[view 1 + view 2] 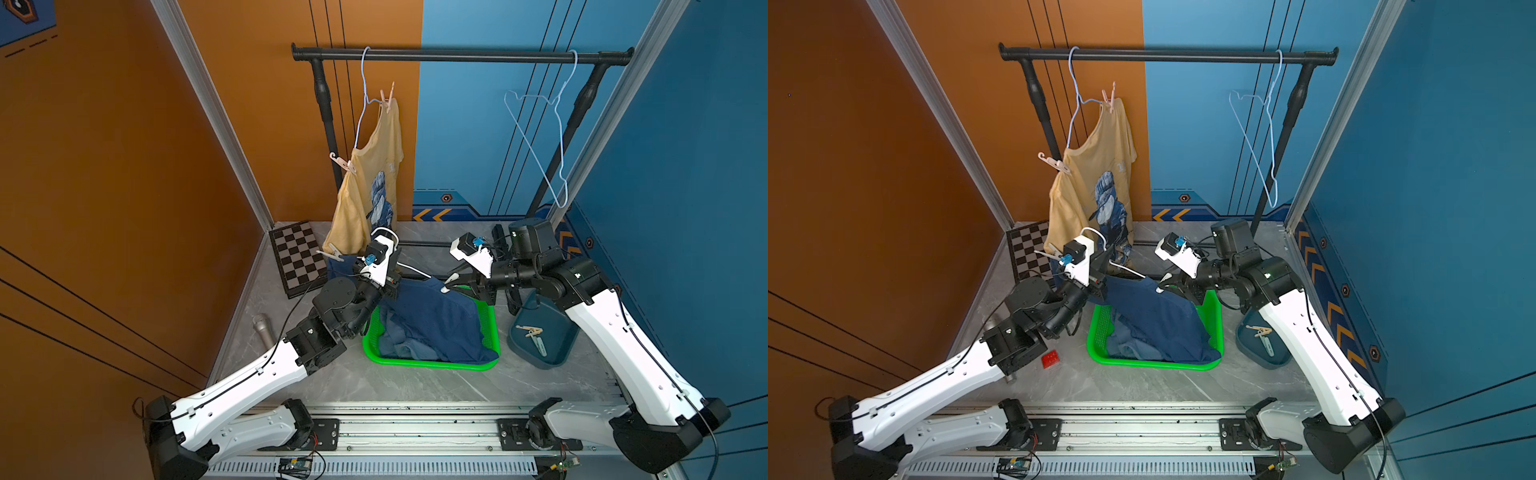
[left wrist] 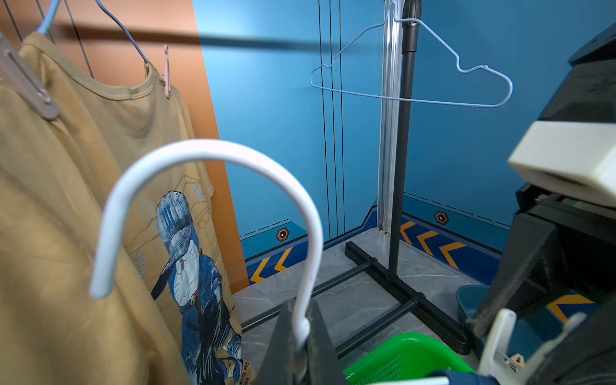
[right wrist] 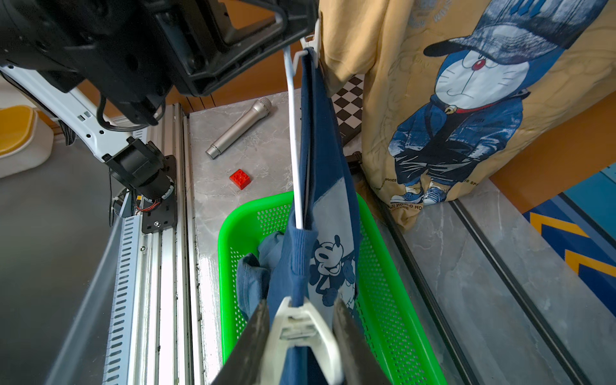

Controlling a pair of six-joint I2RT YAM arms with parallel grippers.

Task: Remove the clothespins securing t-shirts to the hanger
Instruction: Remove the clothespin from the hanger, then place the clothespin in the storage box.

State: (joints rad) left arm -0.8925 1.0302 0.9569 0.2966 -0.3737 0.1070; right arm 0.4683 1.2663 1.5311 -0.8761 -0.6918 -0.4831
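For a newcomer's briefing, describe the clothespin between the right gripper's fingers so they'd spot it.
Over the green basket, a navy t-shirt hangs on a white hanger the left gripper holds. The white clothespin sits at the hanger end by the right gripper. Its white twin clips the far end; pink ones hold the yellow t-shirt.

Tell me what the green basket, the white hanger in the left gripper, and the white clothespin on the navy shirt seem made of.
Green basket: glossy moulded plastic, its walls perforated with fine holes. White hanger: probably coated metal wire, a thin smooth rod bent into a hook. White clothespin: smooth moulded plastic, slightly shiny.
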